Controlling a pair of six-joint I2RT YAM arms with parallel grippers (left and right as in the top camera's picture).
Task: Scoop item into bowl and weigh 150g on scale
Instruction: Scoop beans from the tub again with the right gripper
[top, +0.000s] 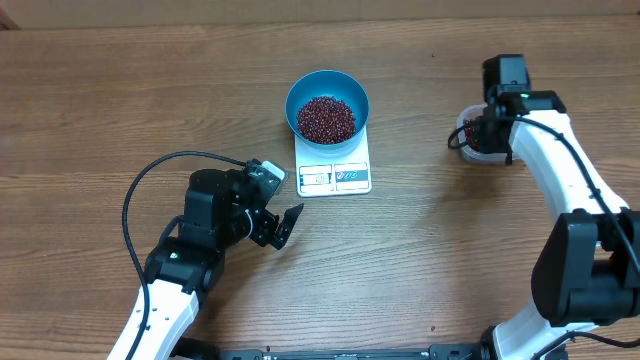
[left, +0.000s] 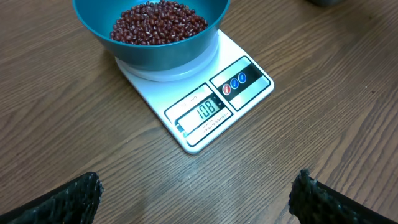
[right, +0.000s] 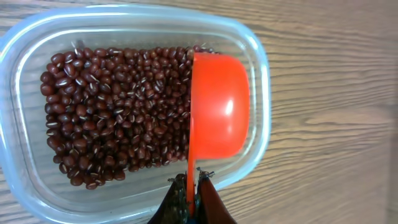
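right gripper (right: 193, 186) pinches the orange scoop (right: 217, 106) over the tub (right: 261, 68) of beans (right: 112, 112), right of the scale (top: 335, 177); take a small load, since the blue bowl (top: 292, 100) on it seems nearly there. left gripper (left: 196, 202) wide, empty.

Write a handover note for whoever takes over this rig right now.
left gripper: jaws open, empty, hovering near the scale.
right gripper: jaws shut on the handle of the orange scoop, which is over the clear tub of spare beans.
Done: bowl sits on the scale, partly filled with beans; the display appears to read 108.
Left: add more beans to the bowl until it shows 150.
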